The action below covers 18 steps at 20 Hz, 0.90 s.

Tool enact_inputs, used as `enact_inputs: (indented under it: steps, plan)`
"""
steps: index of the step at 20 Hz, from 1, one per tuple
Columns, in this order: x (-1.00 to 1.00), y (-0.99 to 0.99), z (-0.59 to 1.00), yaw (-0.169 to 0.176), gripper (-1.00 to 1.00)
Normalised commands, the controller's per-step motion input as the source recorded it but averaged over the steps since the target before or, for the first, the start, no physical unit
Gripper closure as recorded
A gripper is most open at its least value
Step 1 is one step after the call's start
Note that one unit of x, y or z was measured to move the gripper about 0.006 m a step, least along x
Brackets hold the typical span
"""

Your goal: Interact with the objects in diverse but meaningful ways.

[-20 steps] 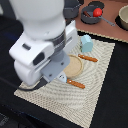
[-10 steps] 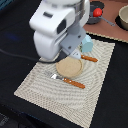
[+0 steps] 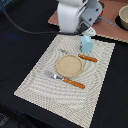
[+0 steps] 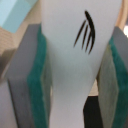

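Note:
In the wrist view my gripper is shut on a smooth white piece with a black claw-like mark, clamped between the green-padded fingers. In the exterior view the arm's white body hides the gripper, which hangs just behind the pale blue-white cup at the placemat's far edge. A pale blue corner in the wrist view may be that cup. A grey saucepan handle shows at the back right. The tomato is partly in view behind the arm; the sausage is out of view.
A striped placemat holds a round tan plate, an orange-handled fork and an orange-handled knife. A brown board and a tan bowl lie at the back right. A black cable runs at the back left.
The arm has swung from over the placemat's front left toward the back right of the exterior view, uncovering the plate and cutlery, and now stands just behind the cup.

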Motion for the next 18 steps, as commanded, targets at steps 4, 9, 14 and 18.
enact_inputs:
  steps: [4, 9, 14, 18]
  plan:
    - [0.05, 1.0, 0.01, 0.0, 1.0]
    - [0.01, 1.0, -0.01, 0.0, 1.0]
    - [0.0, 1.0, -0.07, 0.0, 1.0]
    - [-0.03, 1.0, -0.15, 0.0, 1.0]
